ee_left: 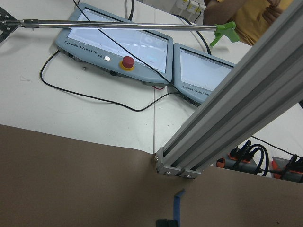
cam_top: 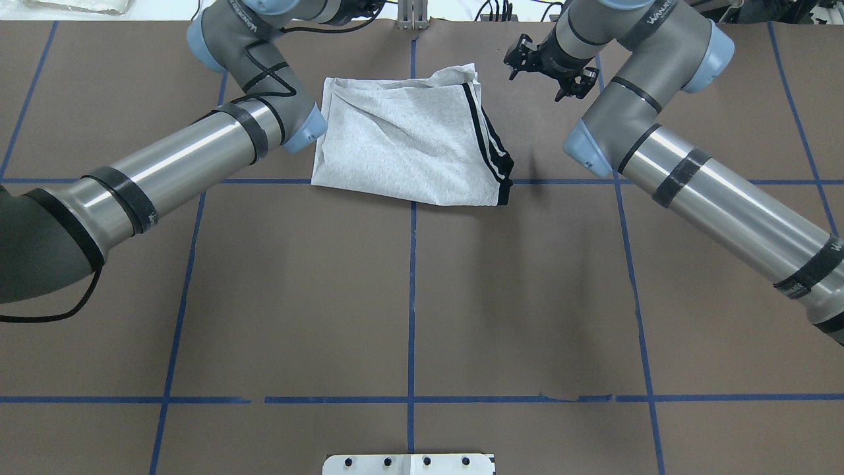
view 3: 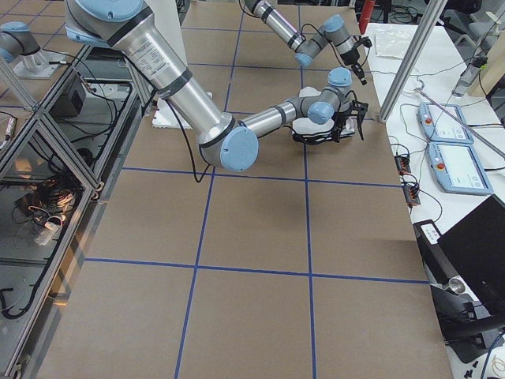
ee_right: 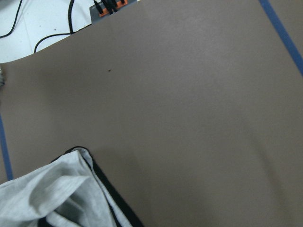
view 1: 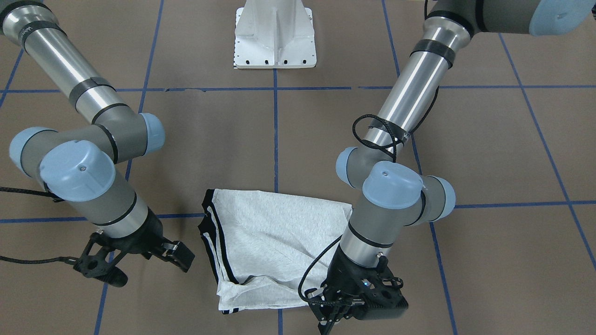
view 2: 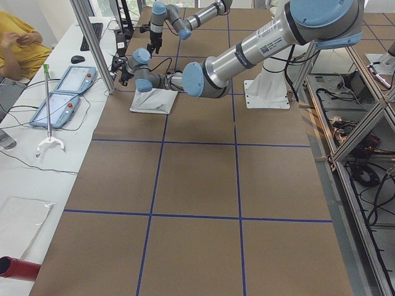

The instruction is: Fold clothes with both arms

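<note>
The grey T-shirt (view 1: 274, 242) lies folded into a rough rectangle on the brown table, with its black-and-white stripes along one side; the print is hidden. It also shows in the overhead view (cam_top: 409, 142). My left gripper (view 1: 328, 325) hangs just off the shirt's corner near the table's far edge. Its fingers seem to meet in a point, and no cloth shows in it. My right gripper (view 1: 151, 271) is open and empty, just beside the shirt's striped side. It also shows in the overhead view (cam_top: 544, 72).
The white base block (view 1: 274, 42) stands at the robot's side of the table. Beyond the far edge are two teach pendants (ee_left: 118, 45), an aluminium post (ee_left: 227, 118) and cables. Blue tape lines (cam_top: 412, 297) grid the brown surface.
</note>
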`<state>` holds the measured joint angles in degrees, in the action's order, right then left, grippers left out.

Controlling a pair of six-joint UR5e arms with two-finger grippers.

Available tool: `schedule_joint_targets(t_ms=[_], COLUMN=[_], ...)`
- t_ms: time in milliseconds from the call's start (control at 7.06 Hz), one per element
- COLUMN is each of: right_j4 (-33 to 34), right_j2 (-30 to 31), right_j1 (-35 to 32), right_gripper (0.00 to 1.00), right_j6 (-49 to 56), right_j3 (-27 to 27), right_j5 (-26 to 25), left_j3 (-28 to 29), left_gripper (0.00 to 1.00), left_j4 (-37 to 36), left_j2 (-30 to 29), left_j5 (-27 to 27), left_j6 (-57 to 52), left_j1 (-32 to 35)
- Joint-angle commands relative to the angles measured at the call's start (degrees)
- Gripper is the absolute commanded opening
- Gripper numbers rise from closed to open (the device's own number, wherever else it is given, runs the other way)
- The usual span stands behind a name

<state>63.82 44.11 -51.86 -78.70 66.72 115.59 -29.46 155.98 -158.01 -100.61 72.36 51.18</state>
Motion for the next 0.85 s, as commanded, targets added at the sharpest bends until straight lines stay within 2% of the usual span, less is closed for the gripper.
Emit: schedule_joint_targets(t_ms=[0,142,283,425,566,708], right_j4=[1.04,1.13,1.13,0.96,0.69,0.26], right_j2=[-3.14,-4.2,-5.17,-9.09,-14.09,-15.18], right_j1=[5.16,6.67,7.38,8.17,8.7,8.7], right_gripper=[0.35,0.0,0.0,0.0,0.0,0.0], right_j6=[-6.95,-8.47,-8.05,-8.05,-7.61,-6.83], right_j3=[0.52,0.43,-0.7,-5.41,-12.94,-15.45], right_j5=[-4.82,-6.76,-7.56,-9.48,-11.68,-12.48], left_j3=[-17.71,-23.91,-27.89,-32.19,-37.89,-39.25], left_gripper=[0.0,0.06,0.1,0.1,0.1,0.1], left_j4=[-9.84,-12.87,-13.33,-13.42,-13.77,-13.86], left_j2=[9.85,14.61,18.32,22.09,27.0,28.36], left_j5=[-4.66,-9.38,-12.65,-14.51,-17.57,-18.73], left_j6=[-0.38,-0.55,-0.55,-0.47,-0.47,-0.12], left_j1=[2.51,4.52,5.42,6.38,7.7,8.41])
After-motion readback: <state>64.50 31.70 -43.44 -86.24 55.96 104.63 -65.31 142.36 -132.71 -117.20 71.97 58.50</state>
